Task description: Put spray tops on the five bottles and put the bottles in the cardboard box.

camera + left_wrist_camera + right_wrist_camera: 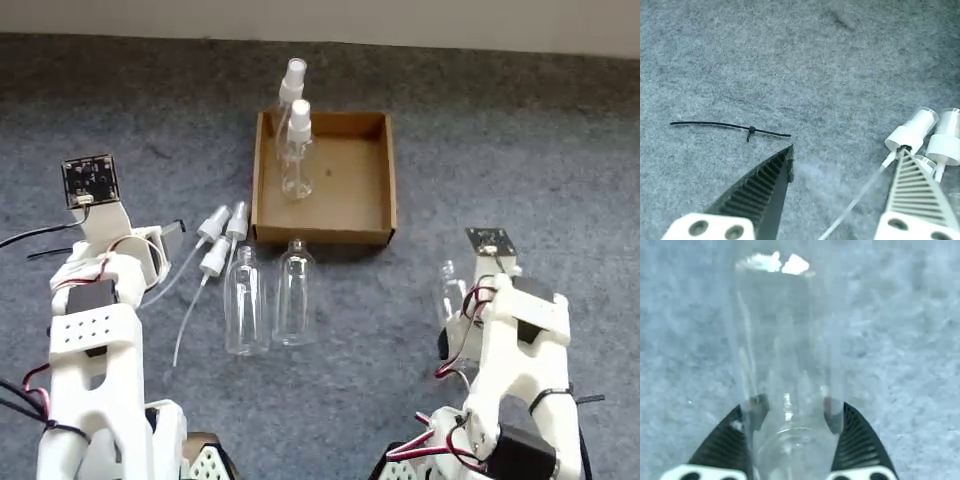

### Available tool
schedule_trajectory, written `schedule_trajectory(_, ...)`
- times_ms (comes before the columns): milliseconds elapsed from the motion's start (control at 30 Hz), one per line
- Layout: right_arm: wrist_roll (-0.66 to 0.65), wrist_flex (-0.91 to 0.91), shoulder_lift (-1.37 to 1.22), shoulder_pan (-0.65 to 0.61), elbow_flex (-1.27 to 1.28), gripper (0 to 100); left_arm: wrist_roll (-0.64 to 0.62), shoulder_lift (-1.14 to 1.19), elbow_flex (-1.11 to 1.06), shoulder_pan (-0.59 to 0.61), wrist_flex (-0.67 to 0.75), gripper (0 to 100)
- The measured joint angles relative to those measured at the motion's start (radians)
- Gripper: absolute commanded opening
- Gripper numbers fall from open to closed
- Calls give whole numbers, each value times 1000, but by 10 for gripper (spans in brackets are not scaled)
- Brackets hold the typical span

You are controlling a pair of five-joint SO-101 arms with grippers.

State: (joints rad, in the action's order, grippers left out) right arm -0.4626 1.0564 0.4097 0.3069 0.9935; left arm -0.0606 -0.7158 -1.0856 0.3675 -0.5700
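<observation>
clear bottle (789, 335), half hidden from above, sits gripped in right claw (795, 410).

The shallow, open box (322, 236) sits mid-table. One capped bottle (297, 150) stands inside it, and a second capped bottle (291, 88) is at its far rim. Two open bottles (246, 300) sit side by side just before the box. Three spray tops (214, 224) lie left of them, tubes trailing. A fifth bottle (785, 355), off right, is clamped in the right gripper (792, 412).
</observation>
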Motion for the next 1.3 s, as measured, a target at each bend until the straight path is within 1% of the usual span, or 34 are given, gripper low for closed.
schedule_trajectory(67,0,0,0,-3,-17,44,0,0,0,0,0,287)
schedule_trajectory(167,0,0,-2,-3,-21,132,0,0,0,0,0,287)
schedule_trajectory(267,0,0,-2,-3,-21,194,0,0,0,0,0,287)
schedule_trajectory(533,20,9,-2,-3,-41,207,0,0,0,0,0,287)
schedule_trajectory(733,20,127,-3,-3,-229,286,0,0,0,0,0,287)
schedule_trajectory(900,20,199,-3,-3,-362,289,0,0,0,0,0,287)
schedule_trajectory(1033,20,210,-11,-3,-410,289,0,0,0,0,0,287)
schedule_trajectory(1167,20,209,-80,-41,-460,289,0,0,0,0,0,287)
schedule_trajectory(1300,20,210,-239,-91,-545,289,0,0,0,0,0,287)
